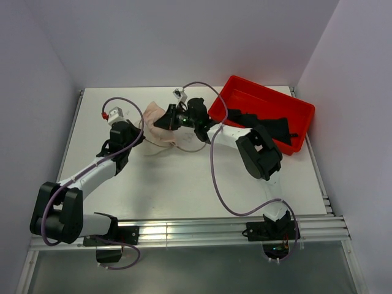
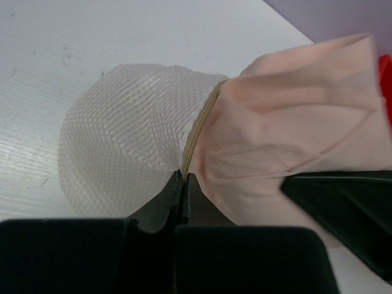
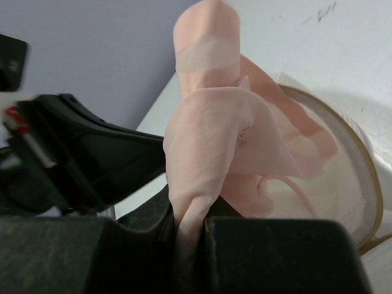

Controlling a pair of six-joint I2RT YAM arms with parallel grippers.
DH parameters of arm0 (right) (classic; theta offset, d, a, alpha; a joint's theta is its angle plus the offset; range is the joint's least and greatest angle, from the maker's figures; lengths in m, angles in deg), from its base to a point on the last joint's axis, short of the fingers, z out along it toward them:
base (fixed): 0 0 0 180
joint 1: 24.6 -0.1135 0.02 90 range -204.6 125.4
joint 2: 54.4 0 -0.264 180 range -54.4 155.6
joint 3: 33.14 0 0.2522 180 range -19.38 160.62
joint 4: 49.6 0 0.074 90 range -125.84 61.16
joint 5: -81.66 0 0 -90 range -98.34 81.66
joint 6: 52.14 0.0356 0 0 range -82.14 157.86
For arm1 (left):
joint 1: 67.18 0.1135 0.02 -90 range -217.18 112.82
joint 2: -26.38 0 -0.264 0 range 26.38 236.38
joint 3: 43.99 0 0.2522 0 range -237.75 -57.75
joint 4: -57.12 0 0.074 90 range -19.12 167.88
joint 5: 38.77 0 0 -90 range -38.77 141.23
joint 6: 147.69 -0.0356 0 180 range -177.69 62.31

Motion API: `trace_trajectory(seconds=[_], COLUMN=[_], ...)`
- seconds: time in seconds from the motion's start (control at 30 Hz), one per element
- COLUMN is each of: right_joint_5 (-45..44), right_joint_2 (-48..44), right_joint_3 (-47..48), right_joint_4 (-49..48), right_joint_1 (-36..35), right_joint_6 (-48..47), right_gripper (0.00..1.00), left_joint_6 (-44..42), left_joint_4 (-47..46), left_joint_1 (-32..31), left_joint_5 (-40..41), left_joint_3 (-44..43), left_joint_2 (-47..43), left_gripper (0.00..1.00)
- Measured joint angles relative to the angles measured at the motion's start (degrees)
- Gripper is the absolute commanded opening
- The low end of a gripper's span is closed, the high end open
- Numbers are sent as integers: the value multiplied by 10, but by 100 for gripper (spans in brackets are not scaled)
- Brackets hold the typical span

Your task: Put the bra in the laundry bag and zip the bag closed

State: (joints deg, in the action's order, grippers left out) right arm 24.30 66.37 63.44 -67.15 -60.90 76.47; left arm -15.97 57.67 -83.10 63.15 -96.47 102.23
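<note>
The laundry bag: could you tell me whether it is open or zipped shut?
Open: the rim of the laundry bag gapes wide, with the bra sticking out.

Left arm [image 1: 92, 174] and right arm [image 1: 260, 153] show white links, black joints, purple cables [image 1: 212, 177]

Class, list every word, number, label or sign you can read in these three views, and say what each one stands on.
Small dark print on the bra, right wrist view: too small and blurred to read.
Faint dark scribble on the table, same view: not legible as letters.
Nothing else bears any text.
</note>
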Motion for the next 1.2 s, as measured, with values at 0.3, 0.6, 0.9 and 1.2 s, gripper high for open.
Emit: trace_trajectory(seconds=[0.3, 0.6, 0.9, 1.2], right_joint_5=[14, 29, 11, -155], right_joint_2=[22, 28, 31, 31], right_joint_3=[0, -7, 13, 28], right_joint_4=[13, 51, 137, 177], right_joint_1=[-11, -35, -41, -46], right_joint_6=[-18, -56, -82, 28], right_gripper=[0, 0, 0, 4], left_joint_6=[10, 12, 29, 84], left_joint_4=[-50, -85, -136, -160], left_joint_1=[1, 1, 1, -1], left_joint_5=[-46, -87, -146, -188], left_joint_3=[12, 12, 50, 127], left_joint_2=[-16, -16, -16, -42], left_gripper=[0, 0, 0, 0])
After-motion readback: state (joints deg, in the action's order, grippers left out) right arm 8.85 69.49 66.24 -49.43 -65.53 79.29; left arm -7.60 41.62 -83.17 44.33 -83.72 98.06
